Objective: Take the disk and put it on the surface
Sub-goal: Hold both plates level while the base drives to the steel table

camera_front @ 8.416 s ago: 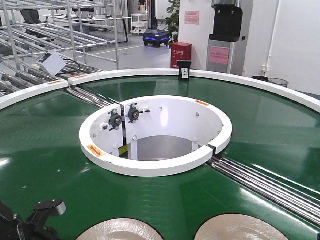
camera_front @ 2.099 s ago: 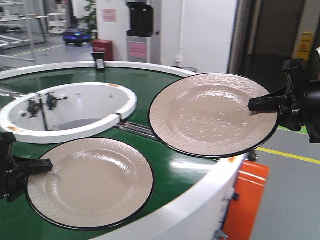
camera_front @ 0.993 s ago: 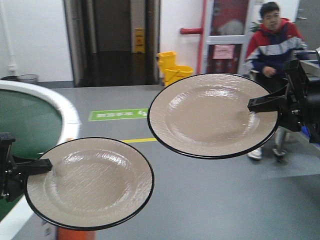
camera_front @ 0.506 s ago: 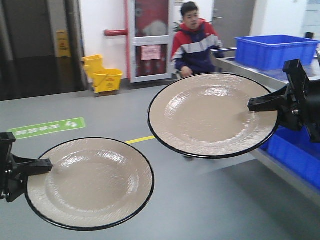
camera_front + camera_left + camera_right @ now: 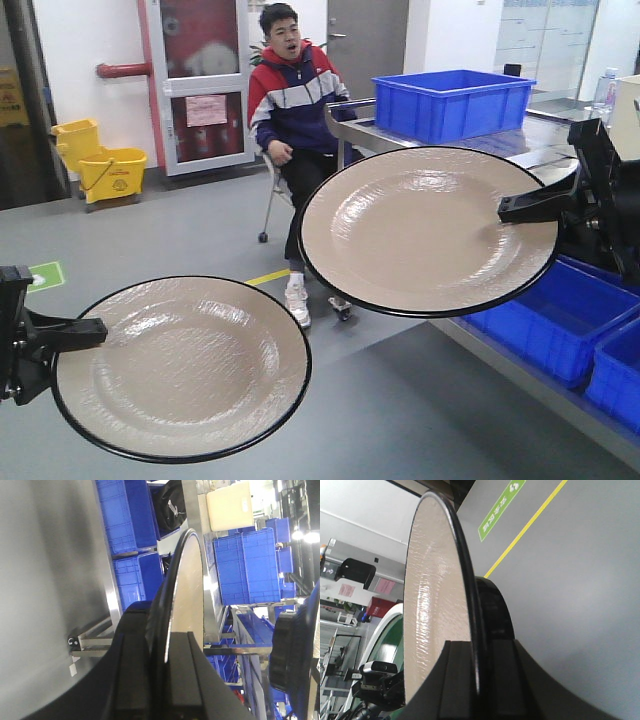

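The left gripper (image 5: 62, 334) pinches the rim of a beige, round, black-rimmed glossy disk (image 5: 180, 368), held level at near left above the grey floor (image 5: 400, 400). The right gripper (image 5: 522, 207) pinches a 2nd matching disk (image 5: 430, 230), higher and to the right, near the metal tabletop (image 5: 560, 135), which bears a blue plastic crate (image 5: 452, 100).

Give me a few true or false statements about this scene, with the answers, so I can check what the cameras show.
1. The left gripper holds the left plate by its rim, and the right gripper holds the right plate the same way. True.
2. Both plates lie on a green conveyor. False: both are held in the air.
3. A blue crate stands on the metal table. True.
4. The seated man wears a yellow jacket. False: it is red, white and navy.
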